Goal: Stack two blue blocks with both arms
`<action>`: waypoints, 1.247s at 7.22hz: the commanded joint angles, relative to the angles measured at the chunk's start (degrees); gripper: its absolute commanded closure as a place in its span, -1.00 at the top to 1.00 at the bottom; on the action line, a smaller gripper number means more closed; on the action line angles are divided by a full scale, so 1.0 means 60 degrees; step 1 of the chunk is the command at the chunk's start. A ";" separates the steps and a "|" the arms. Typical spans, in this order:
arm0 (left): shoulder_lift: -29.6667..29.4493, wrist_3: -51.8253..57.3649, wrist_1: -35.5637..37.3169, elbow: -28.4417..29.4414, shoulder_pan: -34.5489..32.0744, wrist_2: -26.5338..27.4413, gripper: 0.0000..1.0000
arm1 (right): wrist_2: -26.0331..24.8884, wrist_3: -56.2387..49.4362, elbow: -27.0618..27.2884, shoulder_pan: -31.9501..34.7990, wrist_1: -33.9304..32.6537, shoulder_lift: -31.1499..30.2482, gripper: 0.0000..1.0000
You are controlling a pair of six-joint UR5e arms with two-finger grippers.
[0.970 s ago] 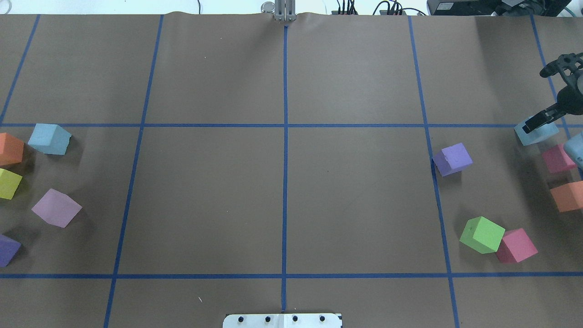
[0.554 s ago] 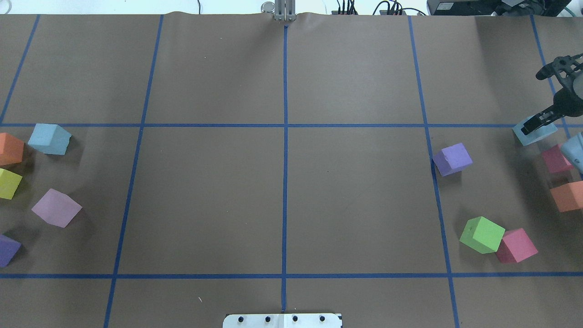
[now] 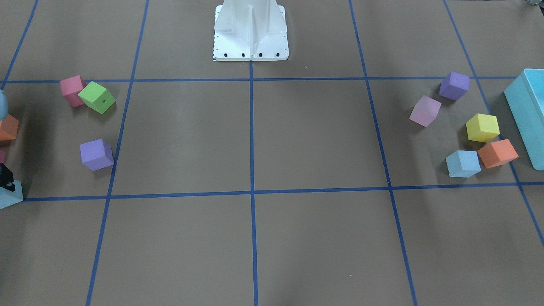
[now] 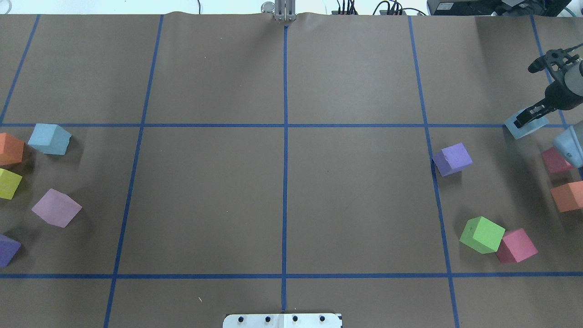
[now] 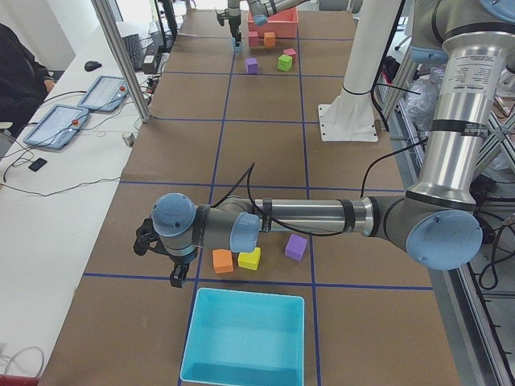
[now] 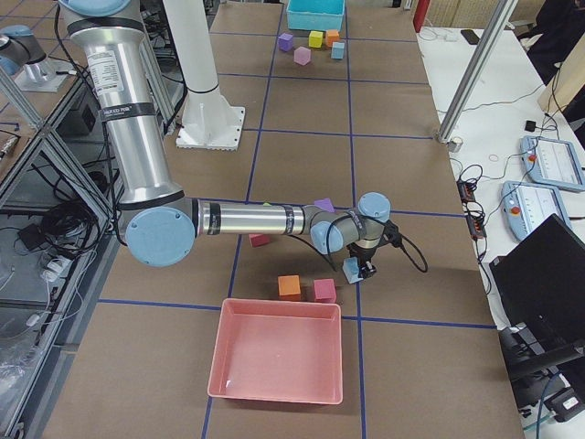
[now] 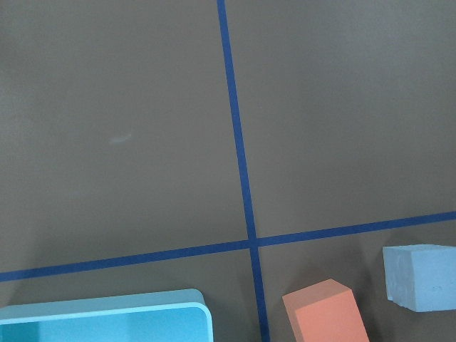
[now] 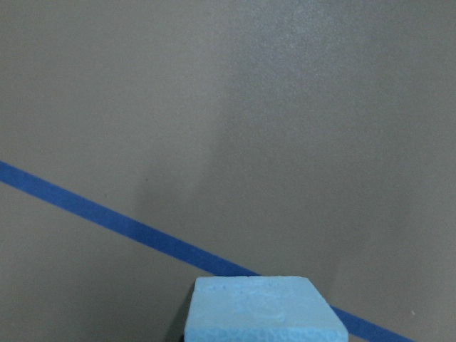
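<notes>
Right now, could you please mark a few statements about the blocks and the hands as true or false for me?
1. The right hand is shut on a blue block. True.
2. The two blue blocks are stacked. False: the other blue block lies at the opposite end of the table, beside an orange cube.
3. The green cube touches a pink cube.
True.
4. The purple cube on the robot's right side sits on top of the green cube. False: it lies alone, on a blue tape line.
</notes>
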 commanded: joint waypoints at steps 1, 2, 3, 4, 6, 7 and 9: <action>0.0000 0.0000 0.0011 0.0000 0.0002 0.0000 0.96 | 0.0399 0.0149 0.0227 0.0348 -0.0953 0.0772 0.18; 0.0000 0.0000 -0.0004 0.0000 0.0002 0.0000 0.96 | 0.0604 0.0164 0.0795 0.0466 -0.1932 0.1081 0.26; 0.0000 0.0000 -0.0004 0.0000 -0.0013 0.0000 0.96 | 0.0607 0.0687 0.1598 0.0453 -0.3174 0.1505 0.28; 0.0000 0.0000 -0.0004 0.0000 0.0002 0.0000 0.96 | 0.0607 0.2273 0.2331 0.0018 -0.3897 0.2074 0.28; 0.0000 0.0000 -0.0004 0.0000 0.0002 0.0000 0.96 | 0.0301 0.5293 0.3142 -0.1372 -0.3876 0.2721 0.27; 0.0000 0.0000 0.0010 0.0000 0.0002 -0.0015 0.96 | -0.0499 0.6510 0.3434 -0.2379 -0.3861 0.3058 0.26; 0.0000 -0.0015 0.0025 0.0000 0.0002 -0.0015 0.96 | -0.1732 0.8696 0.4122 -0.4066 -0.3846 0.3383 0.22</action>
